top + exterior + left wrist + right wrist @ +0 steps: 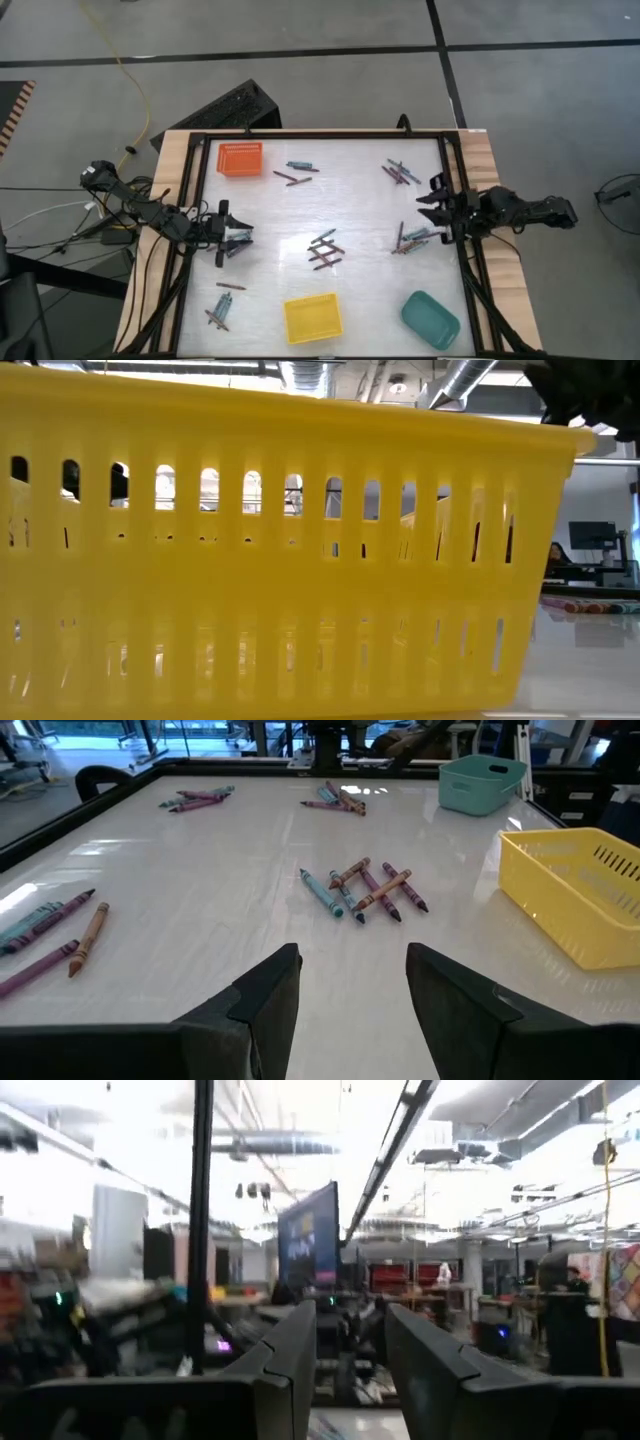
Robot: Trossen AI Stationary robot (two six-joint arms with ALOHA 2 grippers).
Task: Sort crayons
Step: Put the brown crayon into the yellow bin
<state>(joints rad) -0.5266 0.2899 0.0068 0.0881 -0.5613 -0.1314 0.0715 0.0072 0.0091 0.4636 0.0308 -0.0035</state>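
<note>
Crayons lie flat on the white table in several small heaps: one in the middle (324, 250) (365, 890), two toward the far edge (298, 171) (401, 172), one at the right (412, 238) and one at the near left (222, 307). My left gripper (238, 238) (350, 960) stands open at the table's left edge, pointing toward the middle heap, with nothing between its fingers. My right gripper (428, 203) (350, 1315) is open at the right edge, above the right heap, tipped up toward the room, also with nothing between its fingers.
An orange tray (240, 158) stands at the far left, a yellow tray (312, 317) (580, 890) at the near middle and a teal tray (430, 318) (482, 782) at the near right. The yellow tray (280, 550) fills the low view. A dark frame (320, 134) rims the table.
</note>
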